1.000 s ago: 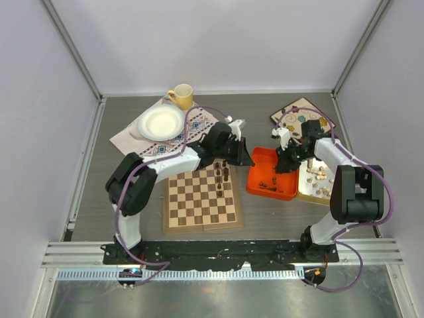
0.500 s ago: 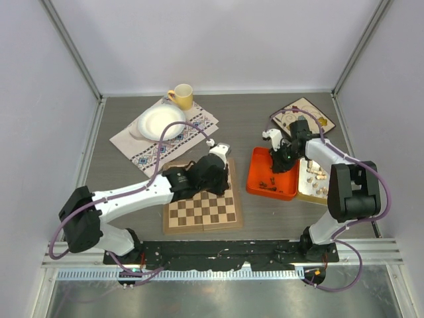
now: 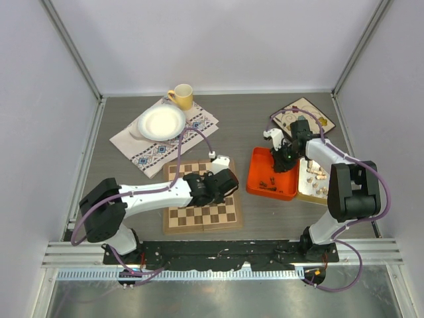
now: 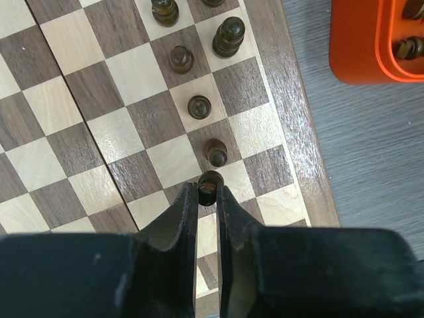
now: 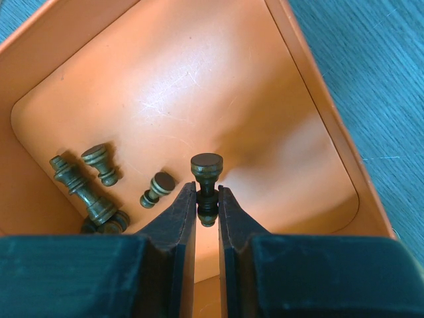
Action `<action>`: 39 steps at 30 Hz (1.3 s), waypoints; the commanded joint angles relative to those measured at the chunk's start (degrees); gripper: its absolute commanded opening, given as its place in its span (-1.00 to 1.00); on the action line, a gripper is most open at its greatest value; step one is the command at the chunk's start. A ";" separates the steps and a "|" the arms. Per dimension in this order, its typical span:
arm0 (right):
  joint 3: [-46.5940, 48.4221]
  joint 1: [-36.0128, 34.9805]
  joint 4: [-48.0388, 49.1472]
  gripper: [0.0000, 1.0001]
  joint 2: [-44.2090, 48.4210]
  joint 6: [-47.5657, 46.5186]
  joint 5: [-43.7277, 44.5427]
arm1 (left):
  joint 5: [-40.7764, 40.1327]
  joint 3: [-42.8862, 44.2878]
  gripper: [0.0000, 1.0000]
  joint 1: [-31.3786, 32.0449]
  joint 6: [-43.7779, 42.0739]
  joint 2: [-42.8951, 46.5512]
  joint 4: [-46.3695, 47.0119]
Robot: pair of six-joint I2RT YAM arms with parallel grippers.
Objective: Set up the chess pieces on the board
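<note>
Over the board (image 4: 66, 132), with left gripper (image 4: 207, 193) pinching a dark pawn (image 4: 208, 180), set down square-centred beside the pawn row (image 4: 199, 106), then release. With right gripper (image 5: 207, 199) clamped on a dark piece (image 5: 207, 165) within the orange tray (image 5: 165, 79), lift vertically.

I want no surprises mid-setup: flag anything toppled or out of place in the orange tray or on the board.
In the orange tray, at least three dark chessmen lie toppled in one corner, not standing. The pieces on the board stand upright. No damage or spill shows.
</note>
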State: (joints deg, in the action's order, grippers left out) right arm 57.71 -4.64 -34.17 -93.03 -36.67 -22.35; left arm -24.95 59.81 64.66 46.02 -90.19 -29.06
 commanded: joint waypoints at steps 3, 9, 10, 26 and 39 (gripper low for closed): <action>0.21 0.07 1.39 -0.93 0.92 0.54 -0.06 | -1.68 0.83 -0.83 0.64 2.94 -0.60 1.37; 0.21 -0.01 1.48 -0.93 0.92 0.54 -0.06 | -0.28 0.92 -0.81 1.17 3.46 -1.39 1.64; 0.21 -0.01 1.39 -0.93 0.84 0.54 -0.06 | -0.19 0.83 -0.81 1.08 3.81 -1.48 1.46; 0.38 -0.01 1.30 -0.93 0.84 0.45 -0.24 | -0.10 1.18 -0.76 1.87 4.61 -2.71 0.23; 0.38 -0.01 1.13 -0.93 1.01 0.28 -0.33 | 0.78 2.68 -0.69 1.96 4.25 -4.64 0.14</action>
State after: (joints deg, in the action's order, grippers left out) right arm 57.63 -4.64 -34.06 -93.03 -36.27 -22.35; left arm -23.83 60.75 66.32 49.41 -94.43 -29.04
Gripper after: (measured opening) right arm 0.178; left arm 0.156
